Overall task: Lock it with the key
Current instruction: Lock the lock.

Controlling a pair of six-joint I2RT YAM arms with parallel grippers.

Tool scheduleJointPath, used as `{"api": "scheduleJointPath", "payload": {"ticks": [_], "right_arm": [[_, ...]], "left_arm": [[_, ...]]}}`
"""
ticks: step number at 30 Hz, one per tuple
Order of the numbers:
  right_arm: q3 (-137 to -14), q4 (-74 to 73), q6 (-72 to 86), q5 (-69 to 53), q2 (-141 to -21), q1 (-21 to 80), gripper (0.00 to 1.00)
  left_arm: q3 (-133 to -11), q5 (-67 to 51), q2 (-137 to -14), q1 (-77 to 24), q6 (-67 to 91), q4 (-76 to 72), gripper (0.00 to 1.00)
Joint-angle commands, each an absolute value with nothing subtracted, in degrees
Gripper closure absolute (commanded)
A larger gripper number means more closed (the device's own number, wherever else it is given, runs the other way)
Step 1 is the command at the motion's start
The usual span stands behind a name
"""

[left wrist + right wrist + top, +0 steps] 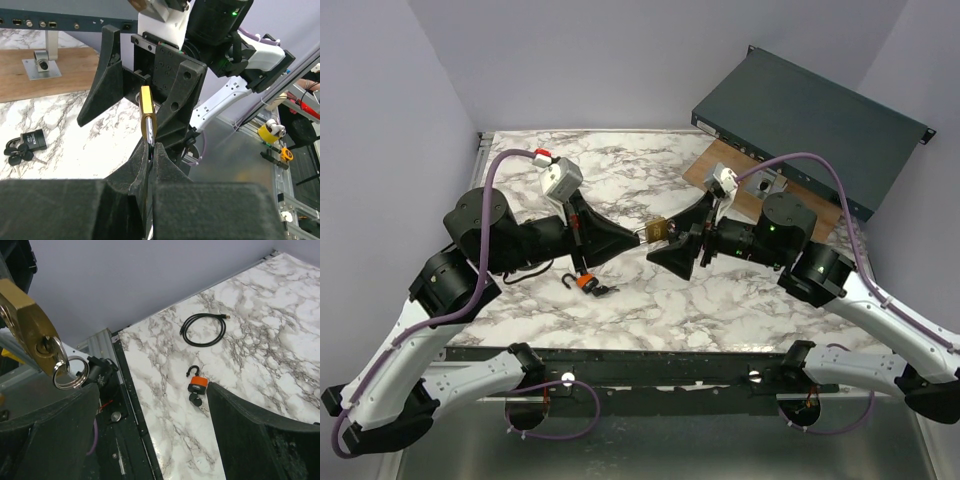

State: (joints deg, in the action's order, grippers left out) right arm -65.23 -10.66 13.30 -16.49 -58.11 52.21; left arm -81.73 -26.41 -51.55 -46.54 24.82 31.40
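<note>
Brass padlock (148,117): held sideways, silver shackle pinched in the closed left gripper (151,150). Right gripper (145,85): behind it, jaws spread wide on either side. Black padlock (34,139) with keys (15,157): on marble table (75,145), left. Wooden board (65,80): beyond.

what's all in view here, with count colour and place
table: one, white marble
brass padlock: one, gold, mid-air, held by its shackle
key ring: one, silver, hanging at its keyhole
orange padlock: one, orange, shackle open, on table
black padlock: one, black, on table beside keys
cable: one, black, coiled on table
wooden board: one, brown, table's far right
metal bracket: one, silver, on the board
rack unit: one, dark grey, behind the board
left claw: one, black, shut on the brass padlock
right claw: one, black, open, facing the padlock
</note>
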Motion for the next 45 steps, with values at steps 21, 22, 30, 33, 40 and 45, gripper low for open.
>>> {"api": "scheduleJointPath", "payload": {"ticks": [21,22,30,33,40,45], "right_arm": [[-69.80,-17.75,6.90,-28.00,-54.49,49.70,0.23],[-70.40,-17.83,6.85,-27.94,-54.49,49.62,0.24],[-73.74,-17.54,7.24,-35.97,-54.24,49.57,0.24],[-73.82,-17.07,7.22,-38.96,-54.94,49.57,0.25],[-74.20,-12.71,9.88,-44.17,-56.44,49.57,0.33],[-75.21,-11.95,10.59,-44.24,-58.15,49.64,0.34]], "left_arm": [[-81.60,-47.80,-48.52,-35.03,8.19,36.91,1.00],[-80.75,-49.11,-48.09,-34.54,8.55,35.99,1.00],[-79.28,-53.73,-46.35,-32.76,9.73,34.17,1.00],[-78.96,-55.81,-46.37,-32.70,11.17,32.21,1.00],[-78.84,-58.12,-47.02,-32.75,12.44,31.03,1.00],[-78.47,-58.82,-47.47,-32.72,13.23,30.58,1.00]]}}
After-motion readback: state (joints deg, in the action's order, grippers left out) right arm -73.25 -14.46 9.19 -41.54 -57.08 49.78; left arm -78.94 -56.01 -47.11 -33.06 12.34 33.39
